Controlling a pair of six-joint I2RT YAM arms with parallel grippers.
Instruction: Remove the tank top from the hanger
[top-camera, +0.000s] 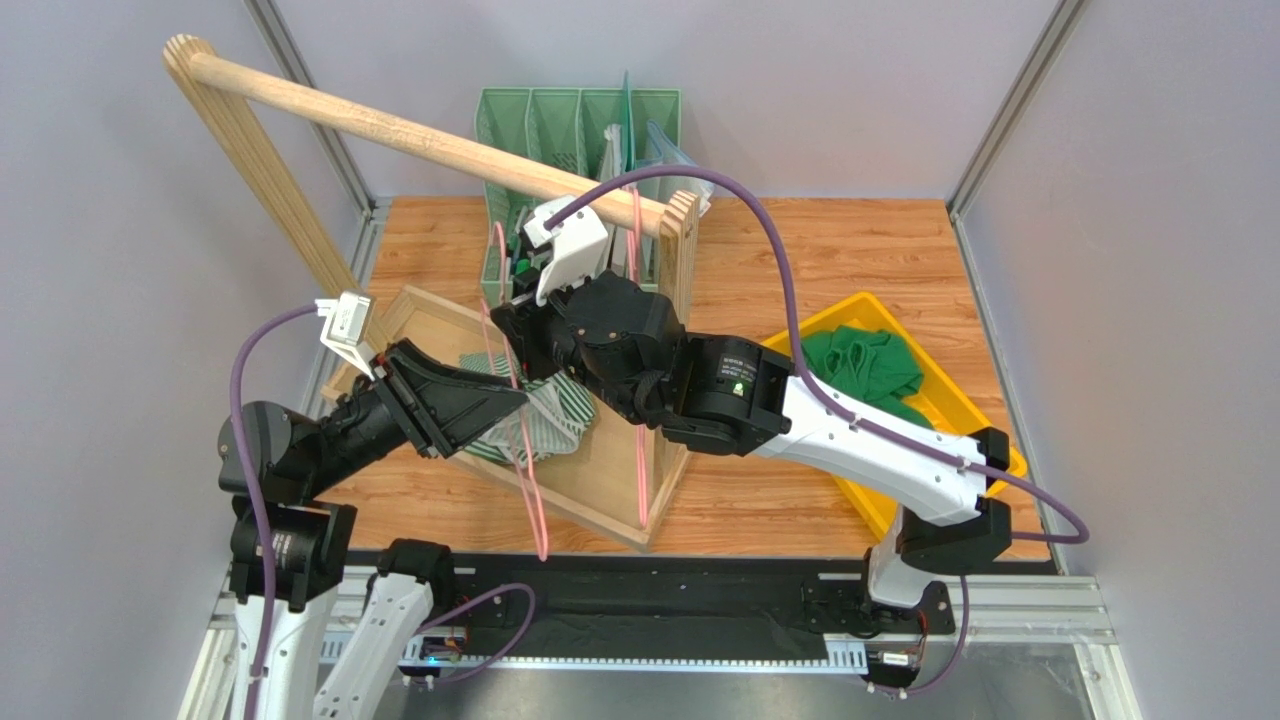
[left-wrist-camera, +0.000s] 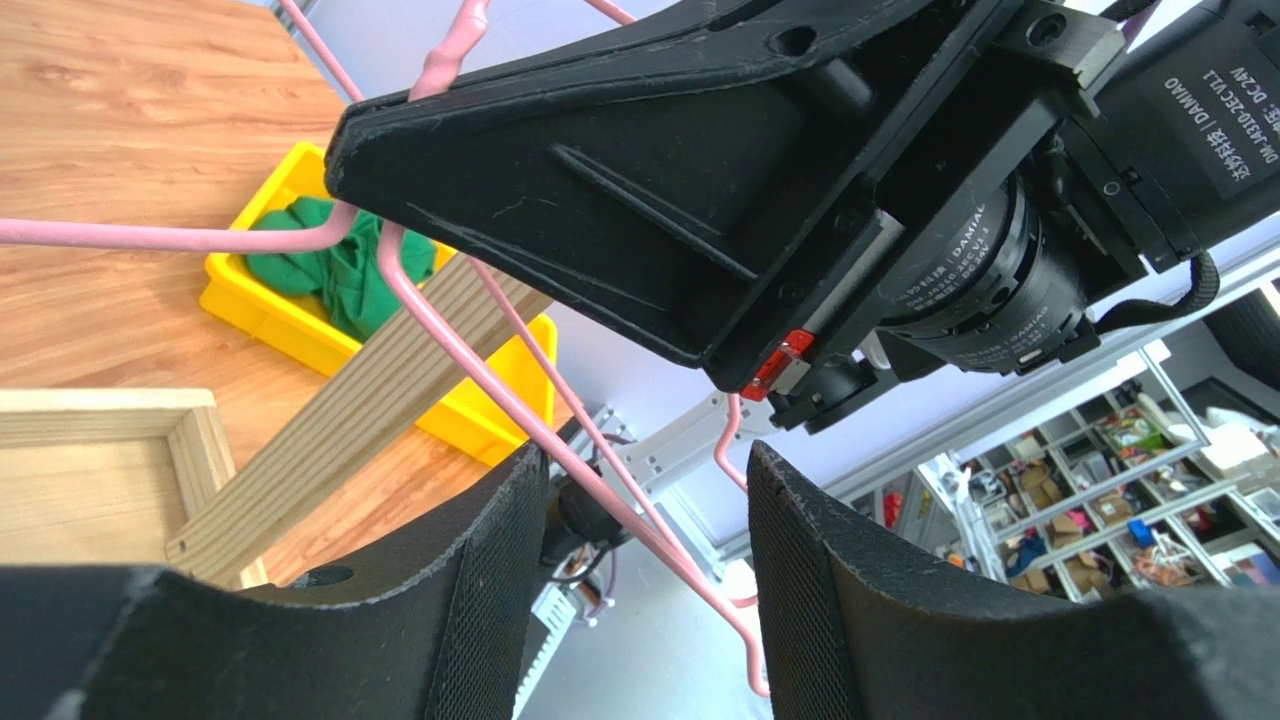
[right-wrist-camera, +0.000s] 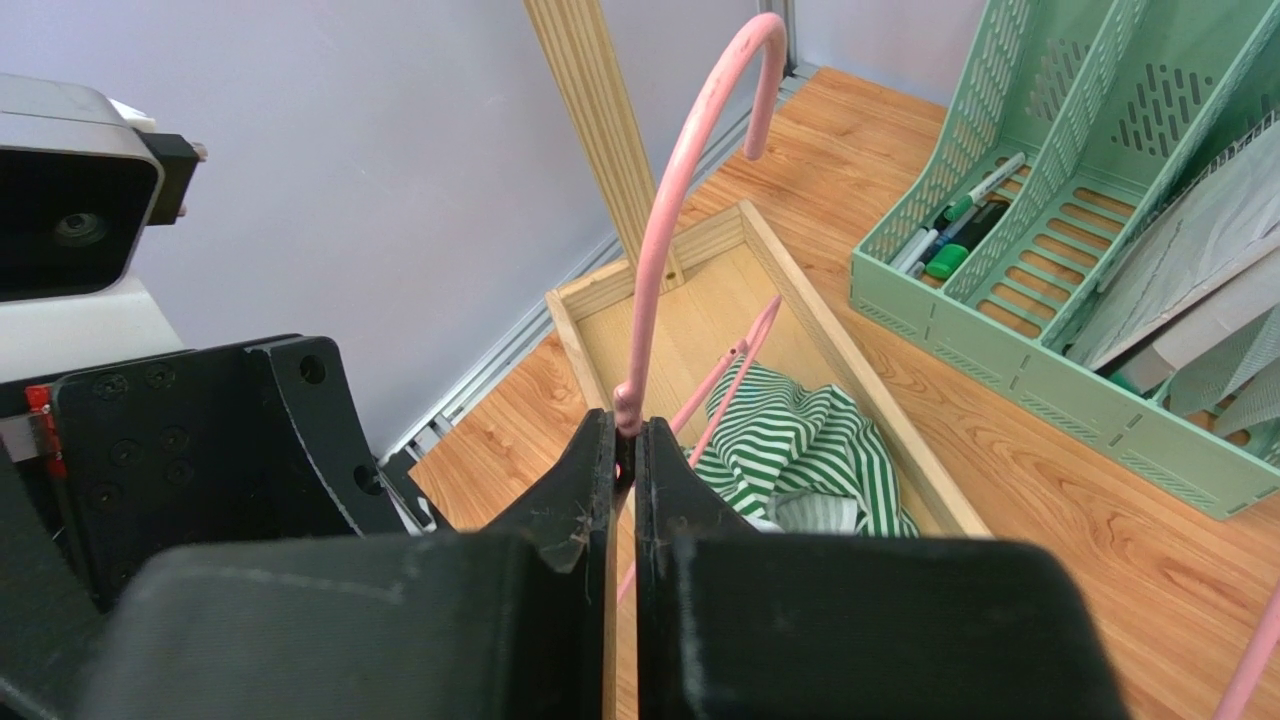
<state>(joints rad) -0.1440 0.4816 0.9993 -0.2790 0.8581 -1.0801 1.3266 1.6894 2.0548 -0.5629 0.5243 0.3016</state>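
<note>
Toward the left, the left gripper (left-wrist-camera: 649, 585) holds its jaws wide, with a pink wire of the hanger (right-wrist-camera: 649, 270) running between them. The striped tank top (right-wrist-camera: 796, 443) lies bunched in the wooden tray (right-wrist-camera: 843, 342) on the bench (top-camera: 842, 255), just under the hanger. The right gripper (right-wrist-camera: 627, 450) has its jaws pinched tight on the hanger's neck below the hook. At the right, a yellow bin (top-camera: 944, 387) holds green cloth (top-camera: 864, 368).

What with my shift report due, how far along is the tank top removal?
Done: the right gripper is shut on the neck of the pink hanger. In hand: the open left gripper straddles its wire. Also done: the striped tank top, lying in the wooden tray, is already off the hanger.
</note>
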